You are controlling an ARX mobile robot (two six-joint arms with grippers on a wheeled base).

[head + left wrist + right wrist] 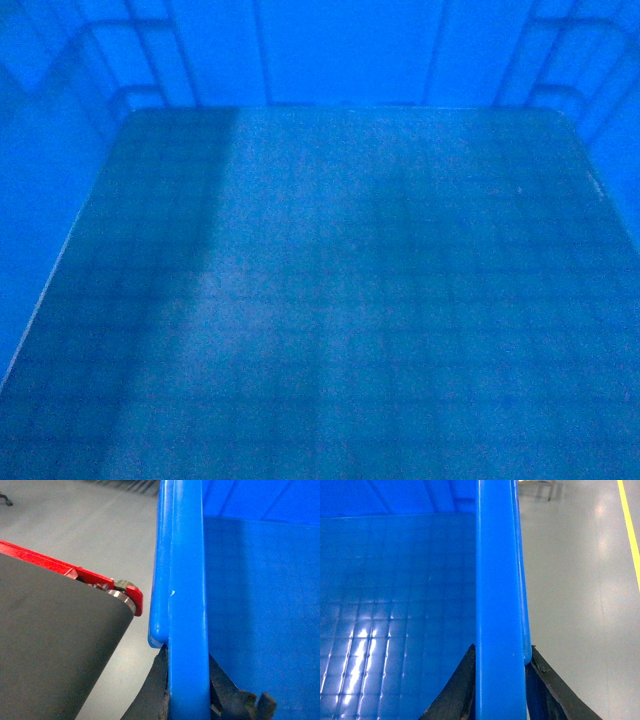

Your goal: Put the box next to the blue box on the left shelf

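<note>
Left tool (187,700) clamped on box (340,300) rim, one finger each side of wall, at 6 o'clock in its view. Right tool (500,690) same deal on opposite rim. Box fills head view, grid floor glossy. Grey floor (580,580) past rim, yellow line (630,525) at 2 o'clock. Red-edged dark thing (50,645) at 9 o'clock, left view.

Blue crate (330,290) held level between my grippers, both side rims clamped; glossy grid floor empty, ribbed walls, above grey floor (580,580).
</note>
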